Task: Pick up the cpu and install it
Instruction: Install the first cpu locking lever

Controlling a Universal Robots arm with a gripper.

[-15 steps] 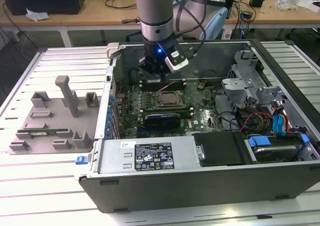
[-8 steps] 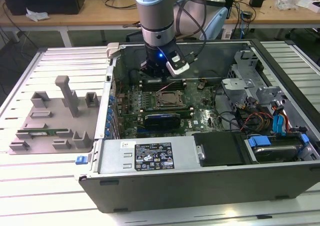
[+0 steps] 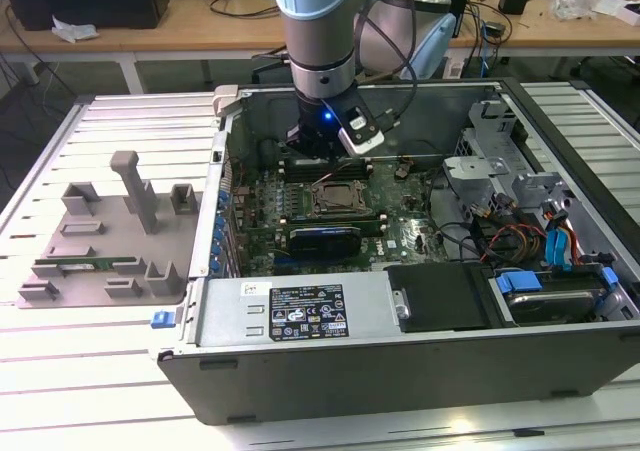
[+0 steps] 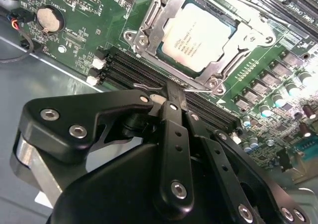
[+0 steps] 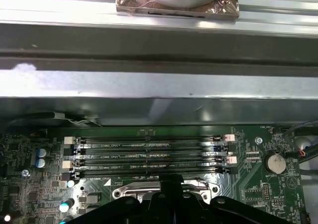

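Note:
The cpu [image 4: 196,40], a small square chip with a silvery top, lies flat in the socket's metal frame [image 4: 149,23] on the green motherboard; the exterior view shows the cpu [image 3: 335,199] in the middle of the open computer case [image 3: 300,371]. My gripper [image 4: 175,96] hangs just above the board beside the socket, over the black memory slots [image 5: 149,154]. Its fingers are pressed together with nothing between them. In the exterior view the gripper [image 3: 315,161] is behind the socket, near the case's back wall.
A grey parts fixture [image 3: 110,241] holding a green memory stick [image 3: 85,266] lies at the exterior view's left. Drive cages and coloured cables [image 3: 540,241] fill the case at the exterior view's right. A coin battery [image 4: 48,19] sits on the board. The case wall [image 5: 159,92] stands close behind the slots.

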